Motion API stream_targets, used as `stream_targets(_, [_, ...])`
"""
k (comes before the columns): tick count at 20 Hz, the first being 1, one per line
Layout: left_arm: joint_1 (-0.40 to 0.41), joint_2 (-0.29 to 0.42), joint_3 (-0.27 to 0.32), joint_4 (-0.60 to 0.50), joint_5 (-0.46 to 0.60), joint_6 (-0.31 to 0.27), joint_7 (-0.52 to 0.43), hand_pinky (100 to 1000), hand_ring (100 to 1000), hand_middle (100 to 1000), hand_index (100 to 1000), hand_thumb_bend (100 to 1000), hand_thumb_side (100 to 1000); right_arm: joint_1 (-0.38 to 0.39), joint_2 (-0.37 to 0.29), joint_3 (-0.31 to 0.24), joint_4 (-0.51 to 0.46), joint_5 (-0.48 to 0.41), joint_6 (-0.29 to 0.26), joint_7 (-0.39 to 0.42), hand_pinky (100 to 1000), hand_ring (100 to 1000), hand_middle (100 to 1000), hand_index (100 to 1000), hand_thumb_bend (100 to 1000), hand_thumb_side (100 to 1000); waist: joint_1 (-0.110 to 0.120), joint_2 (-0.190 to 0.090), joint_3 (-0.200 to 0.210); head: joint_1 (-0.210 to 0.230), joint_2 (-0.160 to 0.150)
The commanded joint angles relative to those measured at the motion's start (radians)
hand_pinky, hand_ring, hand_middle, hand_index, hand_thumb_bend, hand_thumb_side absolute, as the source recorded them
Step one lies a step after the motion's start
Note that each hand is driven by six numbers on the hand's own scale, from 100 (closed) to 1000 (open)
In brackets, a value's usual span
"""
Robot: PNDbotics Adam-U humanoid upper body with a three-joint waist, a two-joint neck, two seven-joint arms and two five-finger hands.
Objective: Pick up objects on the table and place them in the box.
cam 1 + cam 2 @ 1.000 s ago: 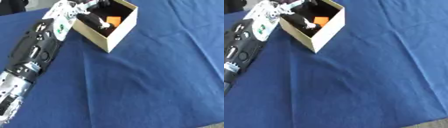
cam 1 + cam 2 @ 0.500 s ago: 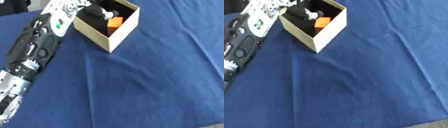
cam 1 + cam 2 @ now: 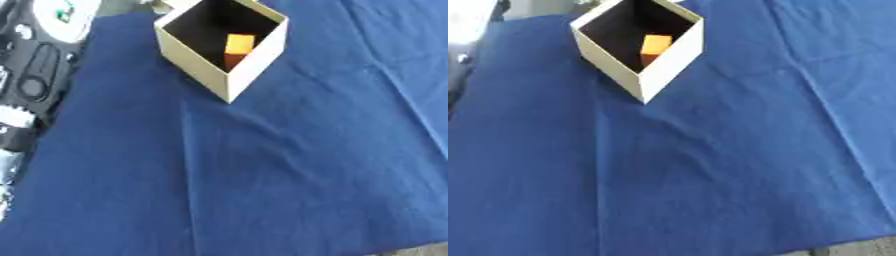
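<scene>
I see the open cardboard box near the far edge of the blue tablecloth, left of centre, with an orange block standing inside against its dark interior. My left arm lies along the left edge; its hand is out of view, so I cannot tell its fingers.

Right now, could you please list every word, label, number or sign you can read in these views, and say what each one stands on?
No text can be read anywhere in these views.
Left arm: a green mark on the white cover near the top left corner, too blurred to read.
Box: plain cream walls, no print.
Orange block inside the box: no marking visible.
Blue cloth: no print.
</scene>
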State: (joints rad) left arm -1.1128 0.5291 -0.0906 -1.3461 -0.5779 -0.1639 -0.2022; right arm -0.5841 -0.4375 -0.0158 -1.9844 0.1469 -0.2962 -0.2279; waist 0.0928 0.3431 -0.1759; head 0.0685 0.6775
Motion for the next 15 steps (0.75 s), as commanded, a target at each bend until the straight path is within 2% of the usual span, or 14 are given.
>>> stream_targets(1, [0.035, 0.069, 0.071, -0.092, 0.052, -0.016, 0.051, 455, 667, 730, 777, 315, 482, -0.011, -0.029, -0.011, -0.016, 0.008, -0.002, -0.005, 794, 725, 654, 757, 100, 787, -0.012, -0.029, 0.011, -0.014, 0.01])
stream_targets(4, [0.115, 0.086, 0.106, -0.172, 0.101, -0.016, 0.101, 455, 665, 725, 770, 303, 478, -0.011, -0.031, -0.013, -0.016, 0.012, -0.002, -0.009, 794, 725, 654, 757, 100, 787, -0.015, -0.029, 0.021, -0.018, 0.012])
stream_targets(5, [0.142, 0.085, 0.112, -0.199, 0.117, -0.014, 0.117, 459, 661, 711, 754, 255, 463, -0.011, -0.03, -0.012, -0.016, 0.012, -0.002, -0.009, 793, 725, 654, 757, 100, 787, -0.018, -0.028, 0.025, -0.021, 0.012])
stream_targets(9, [0.243, 0.056, 0.186, -0.3, 0.18, -0.04, 0.179, 467, 659, 700, 736, 209, 454, -0.009, -0.032, -0.018, -0.016, 0.016, -0.002, -0.015, 793, 724, 653, 757, 100, 787, -0.035, -0.021, 0.049, -0.04, 0.011])
stream_targets(14, [0.374, 0.001, 0.225, -0.431, 0.26, -0.063, 0.26, 475, 648, 695, 730, 144, 498, 0.0, -0.036, -0.024, -0.016, 0.02, -0.005, -0.024, 792, 723, 654, 757, 100, 788, -0.053, -0.018, 0.077, -0.057, 0.008])
stream_targets(15, [0.4, -0.007, 0.227, -0.457, 0.276, -0.062, 0.276, 474, 646, 697, 733, 106, 520, 0.002, -0.038, -0.025, -0.016, 0.02, -0.006, -0.025, 792, 723, 654, 757, 100, 788, -0.055, -0.019, 0.081, -0.058, 0.009])
